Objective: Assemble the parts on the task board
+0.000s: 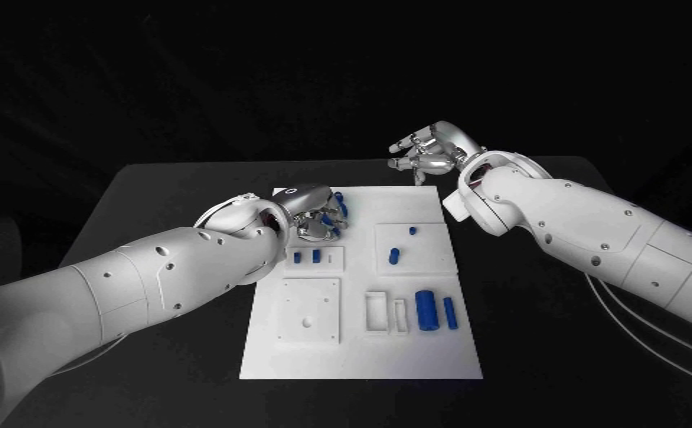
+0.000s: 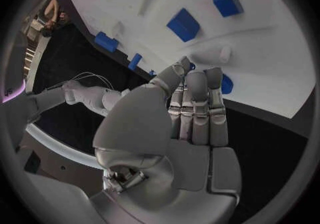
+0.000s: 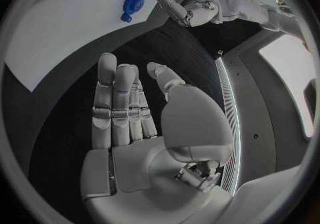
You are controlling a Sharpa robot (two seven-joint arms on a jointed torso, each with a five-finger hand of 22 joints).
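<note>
Blue parts (image 1: 427, 309) lay on the white task board (image 1: 418, 358) mid-table, the left hand (image 1: 315, 210) pinching one at its far-left corner, the right hand (image 1: 430, 155) open beyond its far edge.

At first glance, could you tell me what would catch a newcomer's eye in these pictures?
The flat white task board in the middle of the black table stands out first, dotted with small blue parts, the largest a blue cylinder near its front right. The silver left hand works at the board's far left corner among blue pieces, while the silver right hand hovers empty, fingers apart, beyond the far right corner.
</note>
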